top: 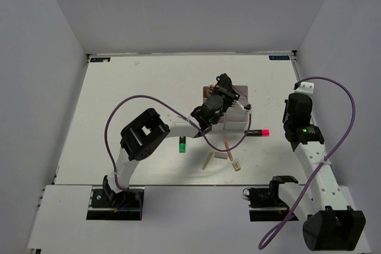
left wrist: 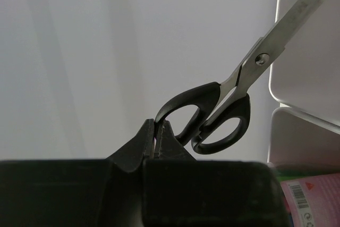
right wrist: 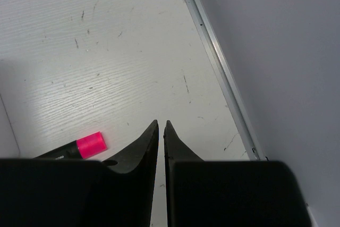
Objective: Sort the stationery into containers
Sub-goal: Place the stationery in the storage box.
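Observation:
My left gripper (left wrist: 158, 124) is shut on one black handle loop of the scissors (left wrist: 223, 115) and holds them in the air. Their steel blades point up and to the right, over the white translucent containers (left wrist: 305, 78). In the top view this gripper (top: 224, 85) hangs over the containers (top: 238, 124) at mid-table. A pink marker with a barcode label (left wrist: 313, 200) lies in a near bin. My right gripper (right wrist: 161, 124) is shut and empty, above the table near the right edge (top: 294, 109). The black-pink marker (right wrist: 87, 145) lies to its left, also seen from above (top: 257, 131).
In front of the containers lie a black-green marker (top: 181, 145), a pink stick (top: 228, 147), a cream stick (top: 207, 160), a grey eraser (top: 219, 156) and a tan eraser (top: 237, 166). The table's metal side rail (right wrist: 223, 67) and the wall are close to my right gripper.

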